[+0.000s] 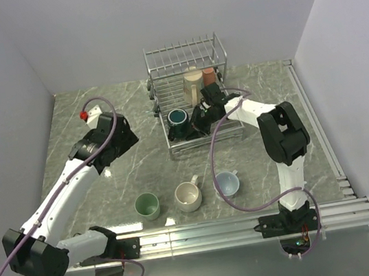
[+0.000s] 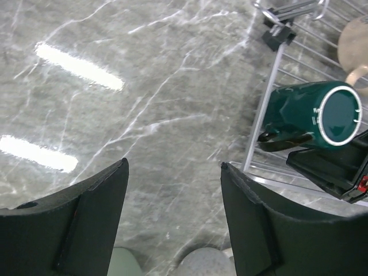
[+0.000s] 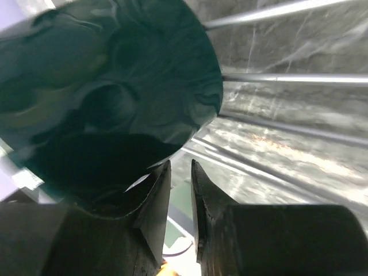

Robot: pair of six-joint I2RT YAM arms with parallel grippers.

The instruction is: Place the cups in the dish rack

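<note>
Dark teal mug (image 1: pixel 177 118) — tilted, left part of dish rack (image 1: pixel 182 55) base | right gripper (image 3: pixel 180 164): fingers nearly together beside mug, grasp cannot be told | left gripper (image 2: pixel 173 167): spread, empty | risk: mug may tip or roll on wires — if let go off-balance

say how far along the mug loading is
Done: the cream mug and the brown mug sit at the back of the rack. In hand: the teal mug is in the rack with the right hand at it; grip unclear. To do: green mug, beige mug, pale blue mug on the table; left hand open, empty.
</note>
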